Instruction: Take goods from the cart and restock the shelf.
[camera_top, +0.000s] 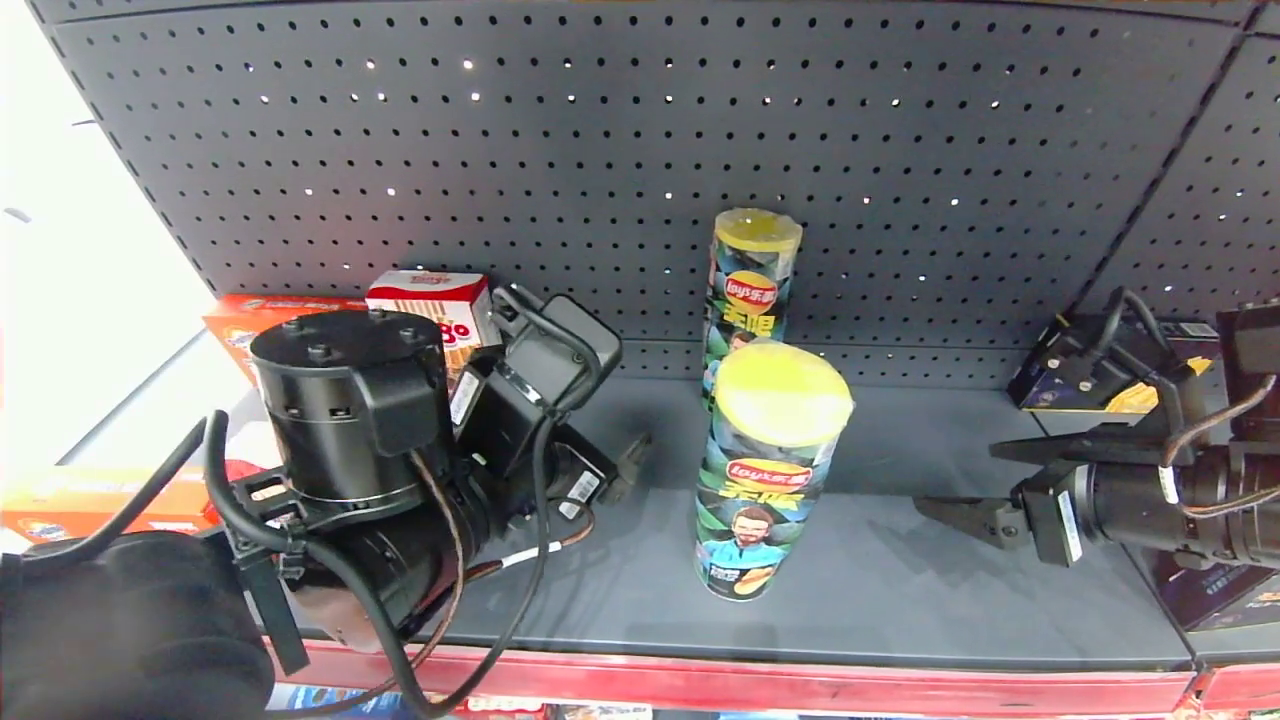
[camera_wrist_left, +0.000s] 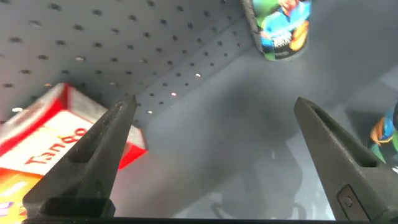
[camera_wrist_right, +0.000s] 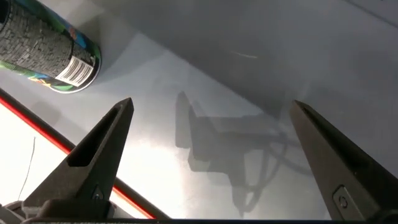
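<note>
Two tall chip cans with yellow lids stand upright on the grey shelf (camera_top: 900, 590). The front can (camera_top: 772, 470) is mid-shelf; the rear can (camera_top: 755, 285) stands behind it against the pegboard. My left gripper (camera_top: 622, 463) hovers low over the shelf to the left of the front can, open and empty (camera_wrist_left: 214, 102), and the rear can (camera_wrist_left: 280, 28) lies ahead of it. From the right side, my right gripper (camera_top: 957, 478) faces the front can, open with nothing between its fingers (camera_wrist_right: 211, 104). In the right wrist view the front can (camera_wrist_right: 50, 56) stands near the shelf's red edge.
A red-and-white biscuit box (camera_top: 432, 300) and an orange box (camera_top: 265, 320) stand at the shelf's back left, behind my left arm. Dark boxes (camera_top: 1110, 385) sit at the back right. The pegboard wall (camera_top: 640, 130) closes the back, and a red lip (camera_top: 760, 685) runs along the front.
</note>
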